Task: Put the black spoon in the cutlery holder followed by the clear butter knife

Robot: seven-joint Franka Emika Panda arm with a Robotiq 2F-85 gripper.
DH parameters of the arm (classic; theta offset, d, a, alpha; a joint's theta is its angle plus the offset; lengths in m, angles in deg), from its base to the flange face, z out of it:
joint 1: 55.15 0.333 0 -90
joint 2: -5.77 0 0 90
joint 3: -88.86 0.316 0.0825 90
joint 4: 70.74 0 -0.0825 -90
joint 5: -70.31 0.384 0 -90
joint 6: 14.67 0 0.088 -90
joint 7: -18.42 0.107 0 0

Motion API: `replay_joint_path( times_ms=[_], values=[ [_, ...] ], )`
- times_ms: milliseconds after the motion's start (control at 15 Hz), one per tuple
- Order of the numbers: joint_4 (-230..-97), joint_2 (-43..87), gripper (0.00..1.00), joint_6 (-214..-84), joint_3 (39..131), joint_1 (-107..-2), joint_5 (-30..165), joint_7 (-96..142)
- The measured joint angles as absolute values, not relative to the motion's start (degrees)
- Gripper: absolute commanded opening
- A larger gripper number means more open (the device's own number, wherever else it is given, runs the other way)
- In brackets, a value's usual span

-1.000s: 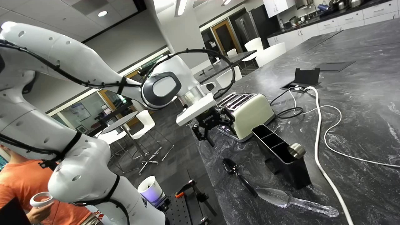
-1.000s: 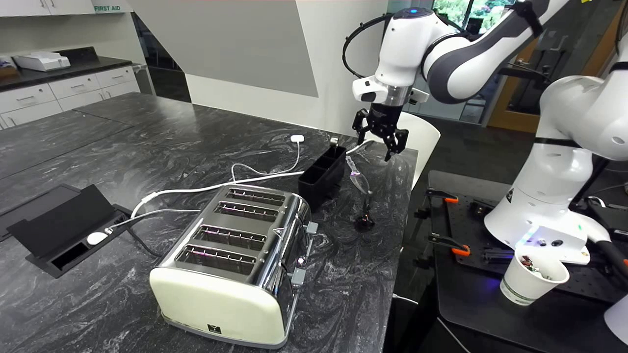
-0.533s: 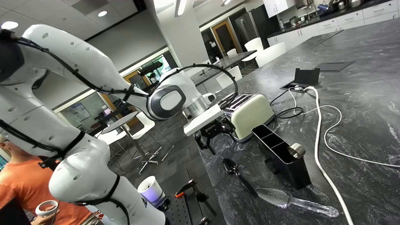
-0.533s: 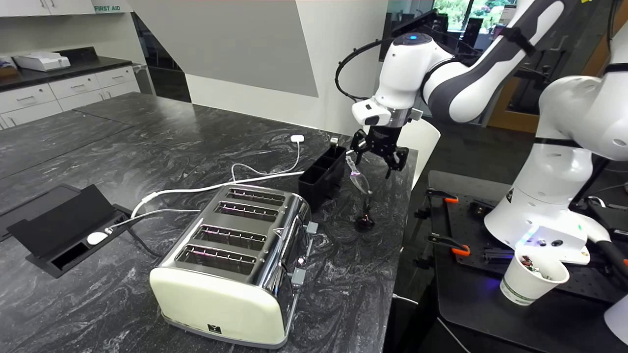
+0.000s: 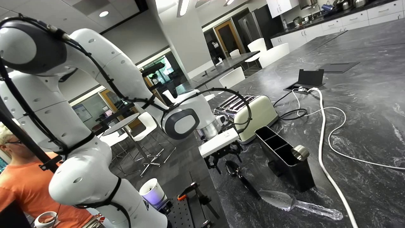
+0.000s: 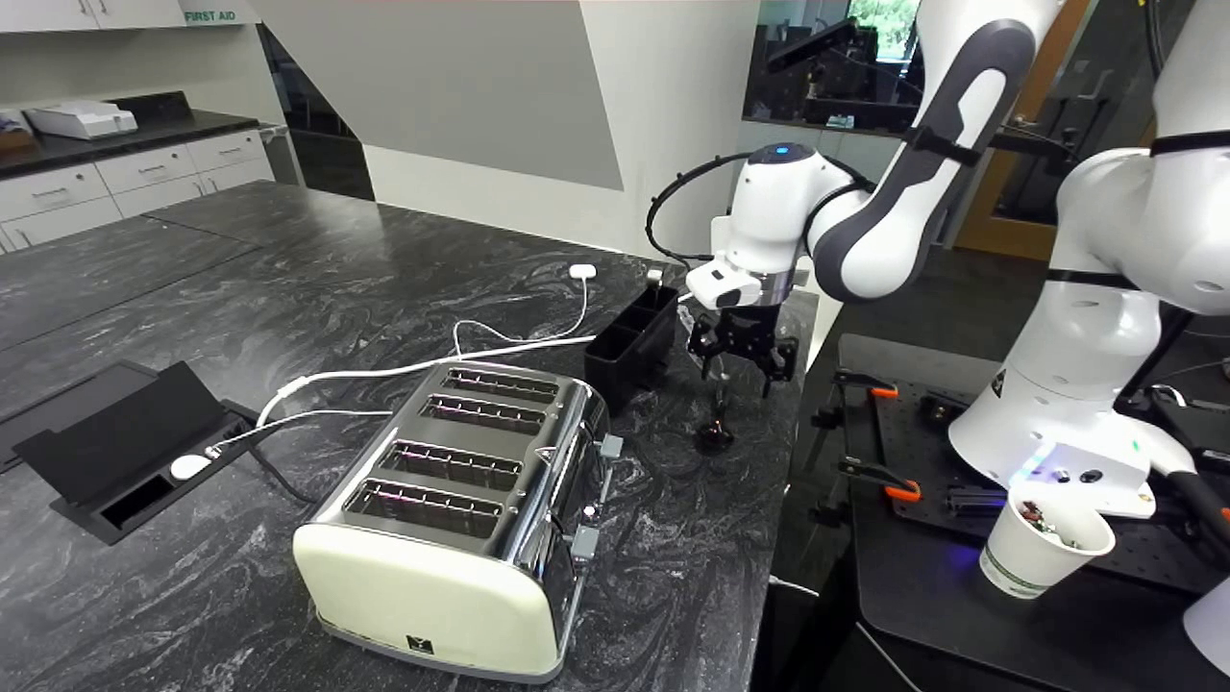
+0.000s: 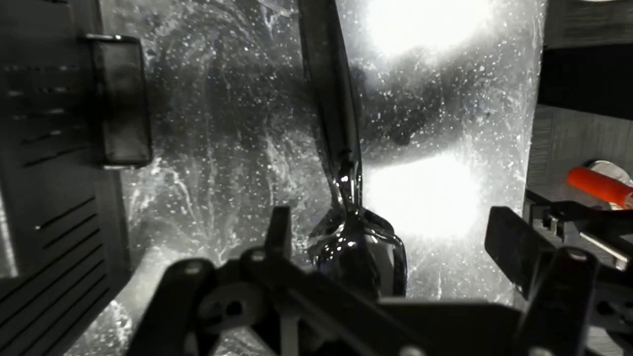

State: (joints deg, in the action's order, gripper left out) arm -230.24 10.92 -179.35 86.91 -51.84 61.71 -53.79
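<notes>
On this bench (image 5: 364,95) both pieces are left to stow: the cutlery holder (image 6: 639,365) has neither, the claw (image 6: 736,384) hangs spread wide and empty, the clear butter knife (image 5: 277,199) lies near the holder, and the black spoon (image 7: 341,143) lies below the claw.

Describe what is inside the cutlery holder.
Within the cutlery holder, a curved metal piece sticks up at the end farthest from the toaster. Its lower part is hidden, and the dark compartment floors cannot be made out.

The gripper (image 6: 736,383) now hangs lower and nearer to the black spoon (image 7: 342,143) than a second ago.
</notes>
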Motion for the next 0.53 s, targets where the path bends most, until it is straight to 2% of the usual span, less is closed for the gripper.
replay_joint_path(
  times_ms=[533],
  values=[
    [-229.27, 17.82, 1.00, -184.93, 92.45, -58.94, 62.69, -59.06]
  ],
)
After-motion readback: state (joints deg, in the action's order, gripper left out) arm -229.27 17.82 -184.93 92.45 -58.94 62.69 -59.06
